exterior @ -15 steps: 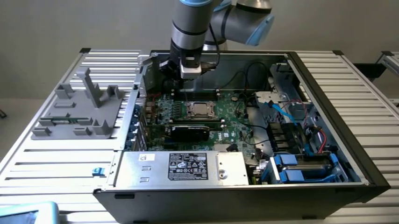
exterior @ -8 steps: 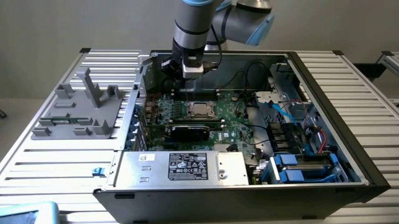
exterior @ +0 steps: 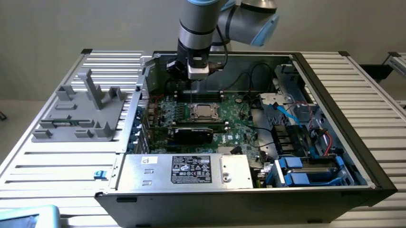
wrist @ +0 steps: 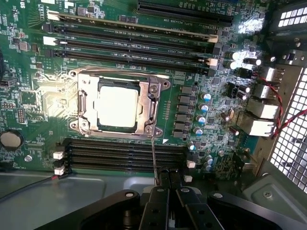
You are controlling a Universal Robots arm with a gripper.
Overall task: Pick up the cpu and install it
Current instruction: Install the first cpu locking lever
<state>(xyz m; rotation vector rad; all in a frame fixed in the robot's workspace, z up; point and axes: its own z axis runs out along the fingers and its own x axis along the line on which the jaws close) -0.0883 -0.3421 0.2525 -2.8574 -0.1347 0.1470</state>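
The cpu [exterior: 203, 111] [wrist: 116, 106] lies flat in the silver socket frame [wrist: 152, 111] on the green motherboard [exterior: 238, 126], its pale metal top up. My gripper [exterior: 191, 89] [wrist: 170, 181] hangs inside the open computer case, above the board and just off the socket towards the memory slots [wrist: 124, 155]. Its fingers are pressed together with nothing visible between them. A thin metal rod [wrist: 153, 158] runs from the socket's corner up to beside the fingertips; I cannot tell whether they touch.
A grey plastic fixture [exterior: 82, 111] with upright posts stands on the slatted table at the exterior view's left. In the case, a silver power supply box [exterior: 184, 168] sits in front. Blue drive bays [exterior: 304, 171] and cables are at the right.
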